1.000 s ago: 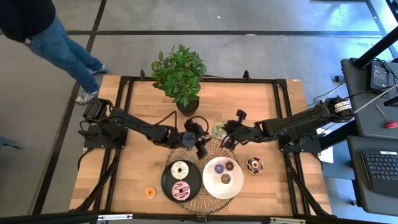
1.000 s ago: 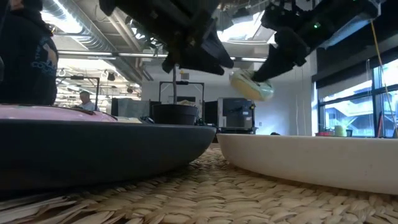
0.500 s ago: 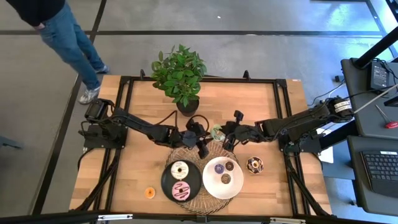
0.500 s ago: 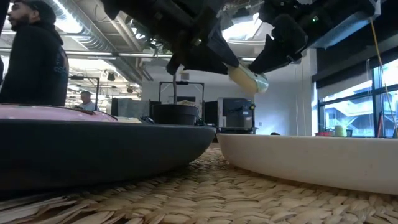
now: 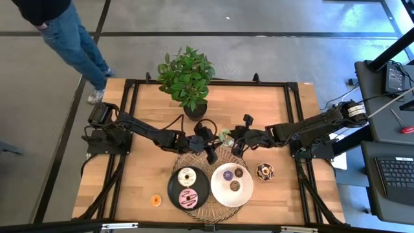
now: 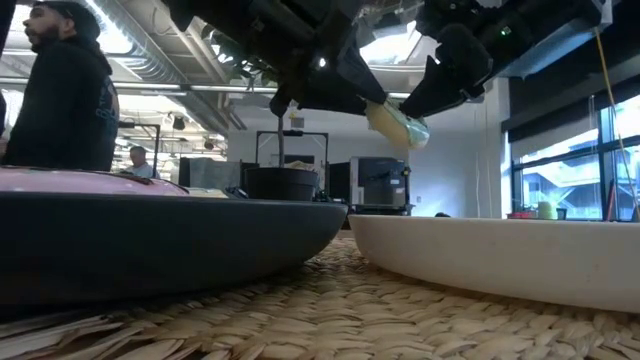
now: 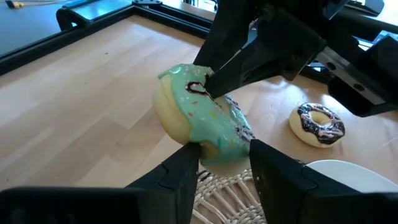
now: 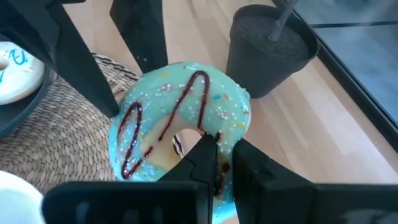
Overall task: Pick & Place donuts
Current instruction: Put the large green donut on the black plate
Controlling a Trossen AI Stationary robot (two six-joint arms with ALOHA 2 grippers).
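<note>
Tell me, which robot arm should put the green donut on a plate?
Probably the left. The right gripper is shut on the green donut above the mat; the left gripper is open beside it.

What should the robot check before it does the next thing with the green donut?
1. Right gripper shut on the mint-green iced ring donut: ok.
2. Left gripper open, one finger on each side of the donut: ok.
3. Left gripper's fingers touching the donut: cannot tell.
4. Donut held in the air above the woven straw mat: ok.
5. Bare space on the round white plate: ok.
6. Person off the table's far corner, away from both arms: ok.
</note>
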